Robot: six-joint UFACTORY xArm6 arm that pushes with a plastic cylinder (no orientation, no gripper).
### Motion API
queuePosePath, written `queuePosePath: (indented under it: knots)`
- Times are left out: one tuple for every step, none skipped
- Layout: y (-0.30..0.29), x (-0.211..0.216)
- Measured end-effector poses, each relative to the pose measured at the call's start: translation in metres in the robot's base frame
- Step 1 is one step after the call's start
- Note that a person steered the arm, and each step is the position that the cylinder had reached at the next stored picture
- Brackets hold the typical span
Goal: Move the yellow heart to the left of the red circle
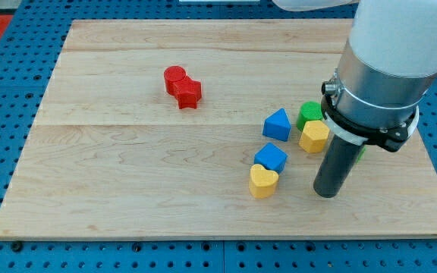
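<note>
The yellow heart [263,180] lies low on the board, right of centre, touching a blue cube [271,157] just above it. The red circle [175,78] sits at the upper middle, touching a red star [189,93] at its lower right. My tip [326,192] rests on the board to the right of the yellow heart, with a gap of about one block width between them.
A blue triangle [277,124], a green block [309,114] and a yellow hexagon [314,136] cluster above the tip; the arm body hides part of that area. The wooden board [127,189] ends near the view's bottom and right.
</note>
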State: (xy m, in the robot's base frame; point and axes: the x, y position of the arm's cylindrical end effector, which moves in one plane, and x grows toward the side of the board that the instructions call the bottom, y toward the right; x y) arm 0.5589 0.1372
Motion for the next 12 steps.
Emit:
queuePosePath:
  knots:
    - [-0.012,0.003]
    - [-0.058,0.015]
    - [-0.092,0.019]
    - [-0.104,0.018]
    - [-0.065,0.015]
    - [-0.066,0.002]
    - [-0.076,-0.016]
    - [-0.093,-0.024]
    - [-0.115,-0.024]
    - [-0.136,-0.024]
    - [-0.154,-0.024]
    - [-0.168,-0.024]
